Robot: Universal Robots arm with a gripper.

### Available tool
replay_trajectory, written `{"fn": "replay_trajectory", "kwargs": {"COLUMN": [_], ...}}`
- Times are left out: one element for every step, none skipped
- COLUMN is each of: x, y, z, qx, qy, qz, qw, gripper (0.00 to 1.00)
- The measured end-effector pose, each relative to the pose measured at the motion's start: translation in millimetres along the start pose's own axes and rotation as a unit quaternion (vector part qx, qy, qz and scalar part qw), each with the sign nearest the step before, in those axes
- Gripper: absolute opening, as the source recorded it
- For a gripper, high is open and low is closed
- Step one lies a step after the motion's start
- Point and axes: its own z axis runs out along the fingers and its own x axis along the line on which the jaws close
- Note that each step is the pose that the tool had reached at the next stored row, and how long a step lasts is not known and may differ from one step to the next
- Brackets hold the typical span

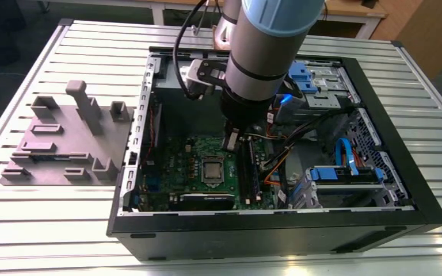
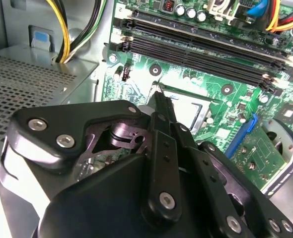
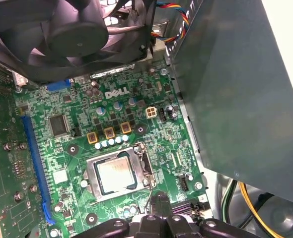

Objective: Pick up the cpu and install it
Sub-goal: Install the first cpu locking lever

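The cpu (image 3: 115,173) is a small silvery square lying flat in the socket frame (image 3: 93,174) on the green motherboard (image 3: 136,114). In the exterior view the cpu (image 1: 212,170) sits low in the middle of the board. My gripper (image 1: 232,142) hangs inside the open computer case, a little above the board and beside the socket, toward the memory slots. Its black fingers (image 2: 162,144) come together to a narrow tip, and the gripper (image 2: 157,94) is shut with nothing in it. That tip (image 3: 159,199) stands just off the socket's edge. In the second wrist view the fingers hide part of the socket (image 2: 191,106).
A grey power supply (image 3: 236,89) and a black fan (image 3: 72,29) crowd the board's far side. Two long memory slots (image 2: 201,42) run beside the socket. Cables (image 1: 282,161) and blue drive brackets (image 1: 344,172) sit at the exterior view's right. A grey fixture (image 1: 67,144) stands outside the case.
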Motion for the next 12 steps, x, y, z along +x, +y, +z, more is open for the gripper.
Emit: {"fn": "replay_trajectory", "kwargs": {"x": [0.0,0.0,0.0,0.4,0.8,0.9,1.1,1.1,1.2,1.2,1.5,2.1], "y": [0.0,0.0,0.0,0.1,0.2,0.1,0.1,0.1,0.1,0.0,-0.1,-0.2], "z": [0.0,0.0,0.0,-0.1,0.0,0.0,0.1,0.5,0.9,1.4,1.9,2.1], "qx": [-0.0007,-0.0013,-0.0020,-0.0024,-0.0026,-0.0024,-0.0019,-0.0010,-0.0001,0.0006,0.0008,0.0008], "qy": [0.0007,0.0015,0.0022,0.0028,0.0030,0.0043,0.0072,0.0113,0.0154,0.0188,0.0202,0.0210], "qz": [-0.008,-0.017,-0.025,-0.031,-0.033,-0.035,-0.036,-0.038,-0.039,-0.040,-0.041,-0.042], "qw": [0.99997,0.99985,0.99967,0.99953,0.99943,0.99937,0.99931,0.99923,0.99912,0.99902,0.99894,0.99888], "gripper": [0.11,0.11,0.11,0.11,0.11,0.11,0.11,0.11,0.11,0.11,0.11,0.11]}}
